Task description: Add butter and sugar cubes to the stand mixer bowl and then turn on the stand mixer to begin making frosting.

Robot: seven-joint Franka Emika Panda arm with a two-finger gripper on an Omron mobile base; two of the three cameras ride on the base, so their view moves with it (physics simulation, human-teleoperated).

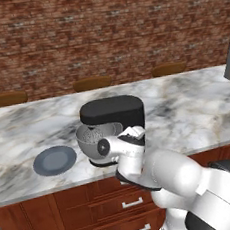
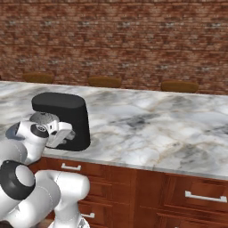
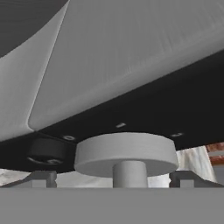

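White arm bent low, claw (image 3: 112,180) apparently spread wide

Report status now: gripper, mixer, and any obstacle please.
Gripper open, close on the silver knob. Stand mixer on counter, bowl under head. Plate left, nothing blocking.

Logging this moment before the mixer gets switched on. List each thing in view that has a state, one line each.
stand mixer: head lowered over its bowl.
stand mixer bowl: seated on the mixer base, upright.
plate: flat on the counter, nothing on it.
hand: open, close against the mixer's round knob.
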